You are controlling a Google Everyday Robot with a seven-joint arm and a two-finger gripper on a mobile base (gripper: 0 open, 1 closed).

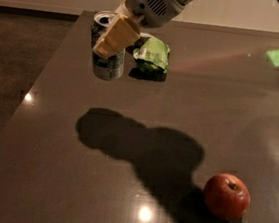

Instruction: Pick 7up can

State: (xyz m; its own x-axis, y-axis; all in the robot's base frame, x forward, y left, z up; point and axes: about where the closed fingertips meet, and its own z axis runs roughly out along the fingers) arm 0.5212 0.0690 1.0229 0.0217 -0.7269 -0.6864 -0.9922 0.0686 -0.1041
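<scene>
Right now I see the claw (106, 48) clamped on the 7up can (109, 66), upright at the worktop's (47, 173) far-left corner, just beside a green bag (153, 54).

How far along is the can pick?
Done: the gripper is closed on the can at the table's far end, one tan finger across its front. In hand: the lift; the can's base looks clear of the table, its shadow lying apart below. Left: raise it clear of the green bag beside it. The apple sits apart, nearer the camera.
</scene>
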